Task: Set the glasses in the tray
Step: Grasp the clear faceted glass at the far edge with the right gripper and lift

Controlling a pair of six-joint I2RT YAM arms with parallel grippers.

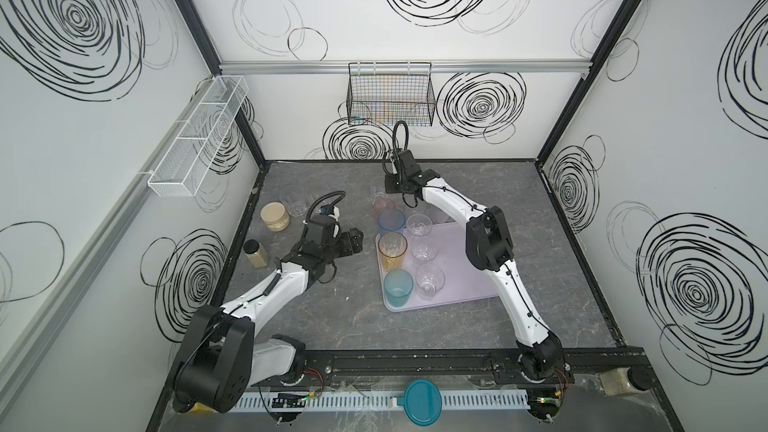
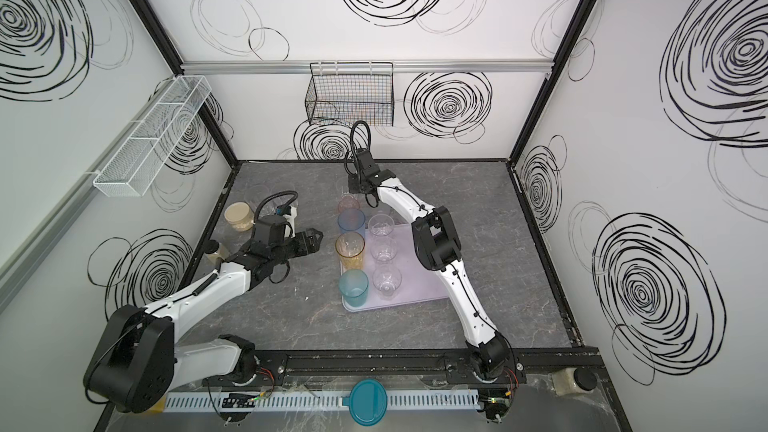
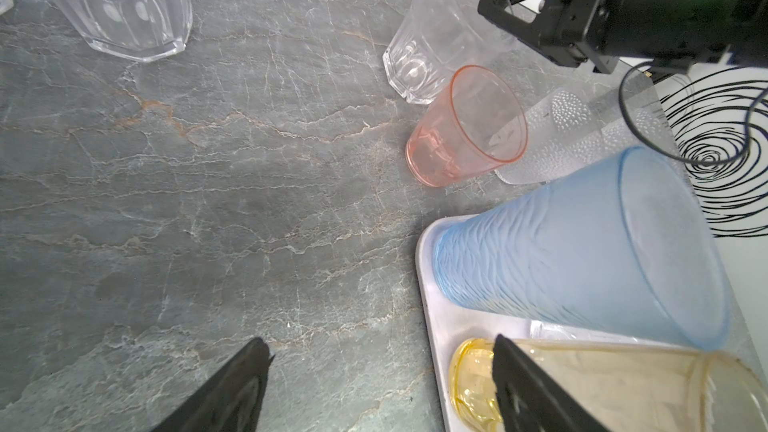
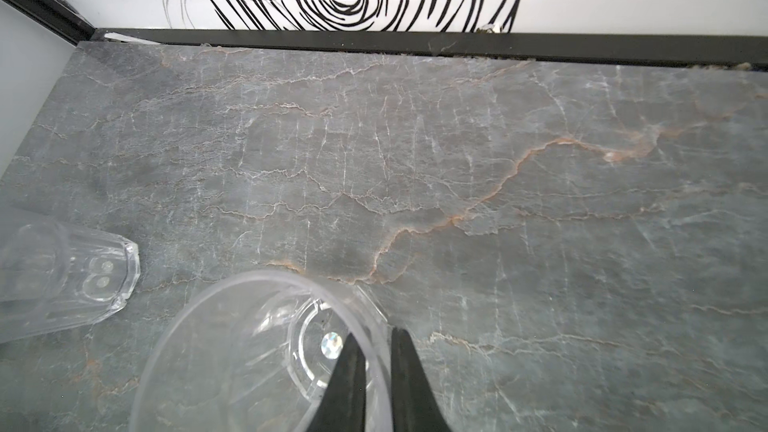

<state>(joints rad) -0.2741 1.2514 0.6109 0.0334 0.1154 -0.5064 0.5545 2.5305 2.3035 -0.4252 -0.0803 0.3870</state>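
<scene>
The lilac tray (image 1: 461, 284) holds blue (image 1: 390, 220), amber (image 1: 392, 249) and teal (image 1: 398, 286) glasses, with three clear glasses (image 1: 424, 251) in a row beside them. A pink glass (image 3: 465, 130) and a dimpled frosted one (image 3: 573, 135) stand on the table just behind the tray. My right gripper (image 4: 376, 338) is shut on the rim of a clear glass (image 4: 257, 351) there, one finger inside and one outside. My left gripper (image 3: 380, 342) hangs open left of the tray, nothing between its fingers. Two more clear glasses (image 1: 293, 201) stand at the back left.
Two lidded jars with beige contents (image 1: 275, 216) (image 1: 255, 253) stand along the left edge. A black wire basket (image 1: 390, 95) hangs on the back wall, a white mesh basket (image 1: 199, 135) on the left wall. A round teal lid (image 1: 423, 401) lies in front of the arm bases.
</scene>
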